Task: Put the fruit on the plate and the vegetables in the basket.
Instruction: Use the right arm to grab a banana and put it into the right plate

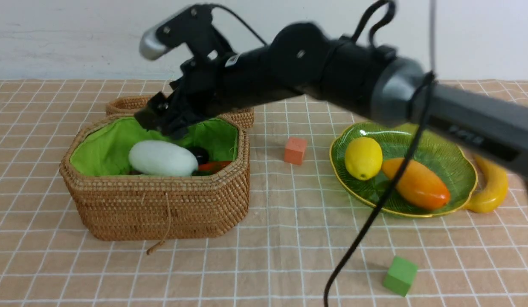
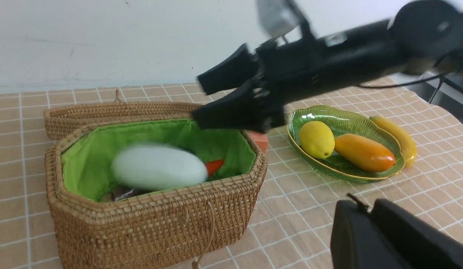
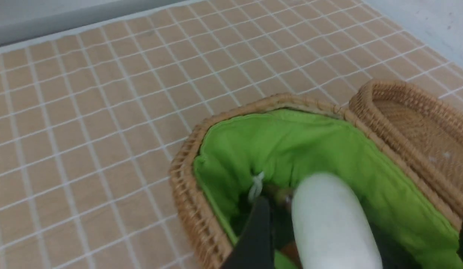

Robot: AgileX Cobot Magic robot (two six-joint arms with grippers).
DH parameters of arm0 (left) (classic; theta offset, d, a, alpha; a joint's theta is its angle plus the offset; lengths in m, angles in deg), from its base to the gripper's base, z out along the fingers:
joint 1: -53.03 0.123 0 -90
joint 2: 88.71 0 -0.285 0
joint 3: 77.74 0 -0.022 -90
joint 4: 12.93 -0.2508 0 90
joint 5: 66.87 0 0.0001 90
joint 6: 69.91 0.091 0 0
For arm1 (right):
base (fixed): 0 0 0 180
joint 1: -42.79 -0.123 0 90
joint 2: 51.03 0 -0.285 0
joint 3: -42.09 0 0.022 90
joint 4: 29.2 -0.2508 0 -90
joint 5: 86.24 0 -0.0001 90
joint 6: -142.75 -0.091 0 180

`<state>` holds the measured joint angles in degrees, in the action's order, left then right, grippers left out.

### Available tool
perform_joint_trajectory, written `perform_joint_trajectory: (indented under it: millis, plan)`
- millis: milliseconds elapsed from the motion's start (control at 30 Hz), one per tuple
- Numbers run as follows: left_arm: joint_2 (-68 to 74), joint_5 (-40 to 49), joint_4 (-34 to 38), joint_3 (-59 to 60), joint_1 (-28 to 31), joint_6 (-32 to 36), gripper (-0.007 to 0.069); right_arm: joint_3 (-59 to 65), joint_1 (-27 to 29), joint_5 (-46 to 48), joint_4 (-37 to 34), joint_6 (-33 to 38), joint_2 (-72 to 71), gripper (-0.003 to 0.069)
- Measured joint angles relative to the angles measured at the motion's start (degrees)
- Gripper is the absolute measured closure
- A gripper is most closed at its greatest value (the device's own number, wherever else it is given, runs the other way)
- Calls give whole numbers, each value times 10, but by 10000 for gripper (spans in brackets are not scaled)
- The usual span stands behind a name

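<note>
Green cube (image 1: pixel 400 275) sits lower right. Right gripper (image 2: pixel 198 99), jaws apart and empty, hangs over the basket (image 1: pixel 161 213) at left, which holds the pale gourd (image 1: pixel 163 158), carrot (image 1: pixel 215 165) and eggplant (image 1: pixel 200 153). Lemon (image 1: pixel 363 157) and mango (image 1: pixel 417 183) lie on the plate (image 1: pixel 443 157). Banana (image 1: pixel 490 187) lies outside its rim, partly hidden by the right arm (image 1: pixel 332 72). Left gripper (image 2: pixel 366 209): jaws together.

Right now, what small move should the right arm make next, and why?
Probably move the right tool to the right, from the basket toward the banana: its jaws stand open, the pale vegetable lies inside, and the banana lies beside the plate.
</note>
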<state>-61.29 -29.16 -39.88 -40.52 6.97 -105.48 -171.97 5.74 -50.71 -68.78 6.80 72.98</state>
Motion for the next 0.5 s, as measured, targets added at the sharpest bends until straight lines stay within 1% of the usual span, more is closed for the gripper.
perform_joint_trajectory:
  millis: [33, 100, 133, 167, 200, 233, 267, 300, 333, 367, 400, 433, 500]
  plan:
    - [0, 0, 0, 0, 0, 0, 564, -2, 11, 36, 27, -39, -24, 13]
    - [0, -1, 0, 0, 0, 0, 562, -5, 50, 139, 98, -125, -73, 85]
    - [0, -3, 0, 0, 0, 0, 561, -7, 67, 175, 142, -168, -97, 123]
    - [0, -6, 0, 0, 0, 0, 559, -8, 95, 234, 200, -217, -120, 200]
    - [0, -6, 0, 0, 0, 0, 559, -9, 100, 234, 210, -225, -124, 200]
    - [0, -12, 0, 0, 0, 0, 557, -9, 138, 284, 277, -277, -143, 290]
    - [0, -13, 0, 0, 0, 0, 557, -9, 149, 296, 287, -284, -147, 316]
    - [0, -20, 0, 0, 0, 0, 556, -9, 198, 334, 361, -340, -153, 424]
    - [0, -21, 0, 0, 0, 0, 556, -9, 204, 337, 368, -346, -153, 437]
    - [0, -27, 0, 0, 0, 0, 554, -5, 263, 351, 416, -398, -150, 539]
    - [0, -29, 0, 0, 0, 0, 554, 1, 296, 352, 429, -426, -147, 581]
    - [0, -30, 0, 0, 0, 0, 553, 8, 329, 352, 435, -449, -143, 608]
    - [0, -31, 0, 0, 0, 0, 554, 33, 395, 350, 431, -505, -125, 621]
